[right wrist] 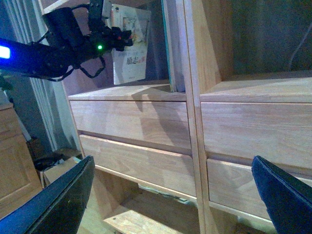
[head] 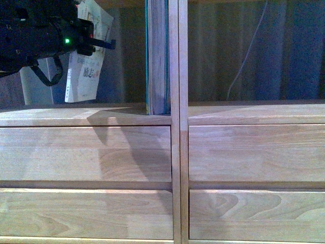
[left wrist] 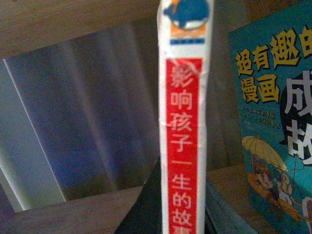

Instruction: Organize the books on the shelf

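My left gripper (head: 97,44) is shut on the thin pale paperback (head: 87,56) and holds it tilted in the air inside the left open compartment of the light-wood shelf (head: 86,116). The left wrist view looks straight at its red-and-white spine (left wrist: 185,146). The thick teal book (head: 157,56) stands upright on the compartment floor against the central double upright (head: 179,122); its illustrated cover (left wrist: 273,122) shows beside the spine. A gap separates the two books. My right gripper (right wrist: 170,204) hangs open and empty in front of the drawers, low down.
Four plain drawer fronts (head: 86,152) lie below the compartments. A white cable (head: 249,51) hangs at the back of the right compartment. A darker wooden cabinet (right wrist: 14,151) and a cardboard box (right wrist: 56,170) stand left of the shelf.
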